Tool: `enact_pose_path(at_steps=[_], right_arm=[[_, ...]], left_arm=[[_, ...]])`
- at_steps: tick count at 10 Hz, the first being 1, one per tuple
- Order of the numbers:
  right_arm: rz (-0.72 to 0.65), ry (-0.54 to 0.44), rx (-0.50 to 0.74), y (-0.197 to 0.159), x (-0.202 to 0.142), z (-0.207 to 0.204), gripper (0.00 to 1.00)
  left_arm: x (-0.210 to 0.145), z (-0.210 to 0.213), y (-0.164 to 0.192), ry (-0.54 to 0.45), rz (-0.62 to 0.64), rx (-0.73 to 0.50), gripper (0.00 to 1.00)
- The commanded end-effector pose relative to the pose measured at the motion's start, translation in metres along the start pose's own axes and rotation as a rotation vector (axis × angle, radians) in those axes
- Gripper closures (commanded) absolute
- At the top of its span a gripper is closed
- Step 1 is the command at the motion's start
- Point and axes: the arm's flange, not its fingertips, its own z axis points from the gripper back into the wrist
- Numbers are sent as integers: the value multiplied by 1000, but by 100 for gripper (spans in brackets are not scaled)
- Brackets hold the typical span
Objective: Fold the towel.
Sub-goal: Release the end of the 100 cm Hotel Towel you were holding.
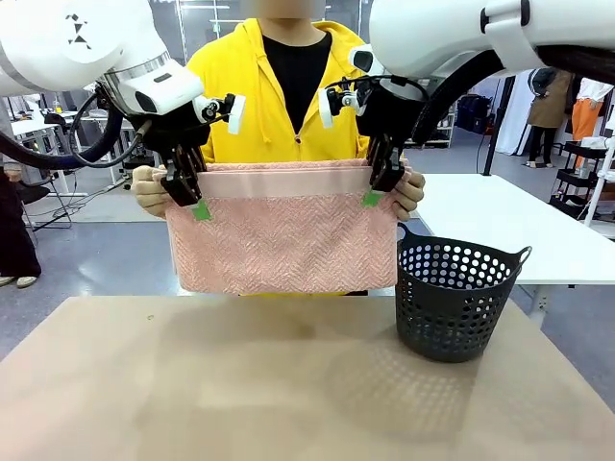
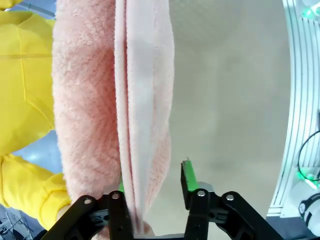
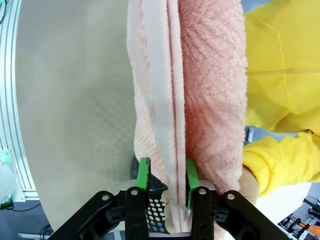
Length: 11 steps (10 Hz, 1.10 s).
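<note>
Left gripper (image 1: 192,204): jaws stood apart. In the left wrist view the gripper (image 2: 155,182) had one green pad (image 2: 189,175) clear of the cloth with a gap showing, and the other pad lay against the hem. We recorded it as released, holding nothing.

Right gripper (image 1: 380,190): jaws also parted. In the right wrist view the gripper (image 3: 166,175) straddled the hem edges, with a sliver of background visible between one pad (image 3: 143,172) and the cloth. We judged it not pinching.

The salmon-pink terry towel with herringbone weave (image 1: 283,240) hung upright at the centre of the front view. Its plain hem band ran along the top edge, level with both grippers. The person in the yellow hooded top (image 1: 235,96) held the upper corners, one hand (image 1: 149,190) at centre left and the other hand (image 1: 410,192) at centre right. Both wrist views showed the towel (image 2: 90,100) (image 3: 210,75) as doubled layers meeting at the hem.

Progress, our judgement: one fold was done and the doubled towel was in the person's hands. Any further fold and laying it down were left.

Both arms reached in from the upper corners, with their fingers pointing down and away at the towel's top edge, above the far edge of the tan table (image 1: 240,384). A dark grey perforated plastic basket (image 1: 452,307) stood on the table at lower right, apart from the towel.
</note>
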Motion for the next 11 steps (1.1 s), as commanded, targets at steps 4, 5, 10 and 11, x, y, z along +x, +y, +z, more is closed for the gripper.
enact_pose_path(at_steps=[4,5,10,11], right_arm=[[-98,-88,-92,24,-16,62,0],[-121,-101,-97,25,-20,69,0],[-554,-145,-200,65,-52,106,0],[-661,-160,-222,69,-60,107,0]], left_arm=[[-4,60,-32,-49,137,111,0],[-7,67,-35,-60,155,111,0],[-38,103,-75,-109,719,244,0],[-44,107,-81,-188,807,292,0]])
